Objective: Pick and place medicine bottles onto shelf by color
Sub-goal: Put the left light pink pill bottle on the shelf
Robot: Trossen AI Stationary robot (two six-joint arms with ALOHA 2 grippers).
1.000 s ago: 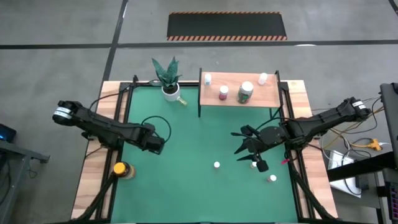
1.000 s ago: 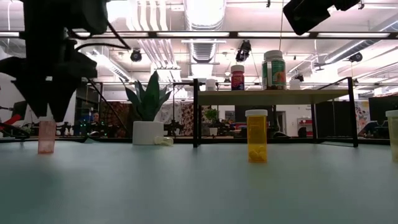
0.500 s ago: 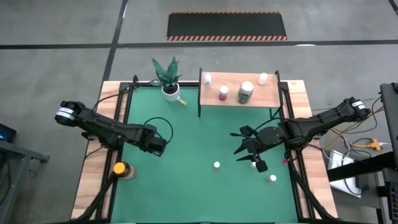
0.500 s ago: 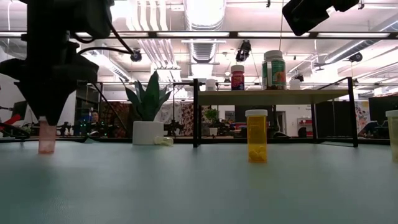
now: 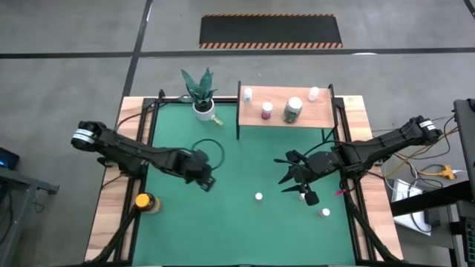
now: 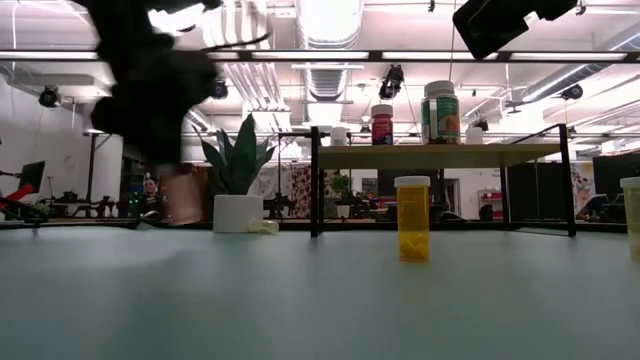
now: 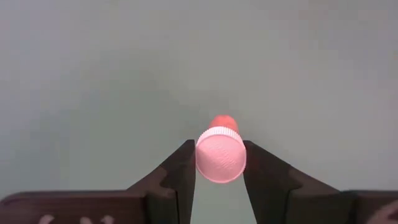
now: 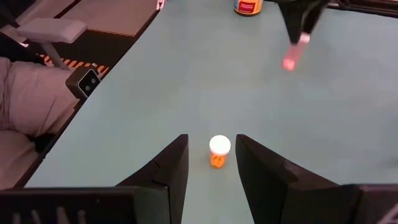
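My left gripper (image 5: 205,179) is over the green mat left of centre, shut on a pink bottle (image 7: 221,157), which shows blurred in the low view (image 6: 180,196) and far off in the right wrist view (image 8: 290,60). My right gripper (image 5: 285,171) hangs open over the mat's right part, touching nothing. An orange, white-capped bottle (image 8: 219,151) stands on the mat beyond its fingers (image 5: 258,197). The wooden shelf (image 5: 319,111) at the far edge carries several bottles, among them a pink one (image 5: 266,110) and a greenish one (image 5: 293,110). My left gripper pinches the pink bottle between its two fingers (image 7: 183,169) at the cap (image 7: 211,163), at the bottle's top. It comes from above, pointing down. The bottle hangs tilted below the fingers, and in the low view its base seems just clear of the mat.
An amber bottle with a yellow cap (image 5: 143,201) sits at the mat's near-left edge. Two more bottles (image 5: 303,196) (image 5: 325,213) stand near the right arm. A potted plant (image 5: 201,95) stands left of the shelf, with a small white bottle (image 5: 217,121) lying beside it.
My left gripper has swung toward the table's right and a little toward the near edge, carrying the pink bottle with it. The bottle stood on the mat before and now looks raised off it.
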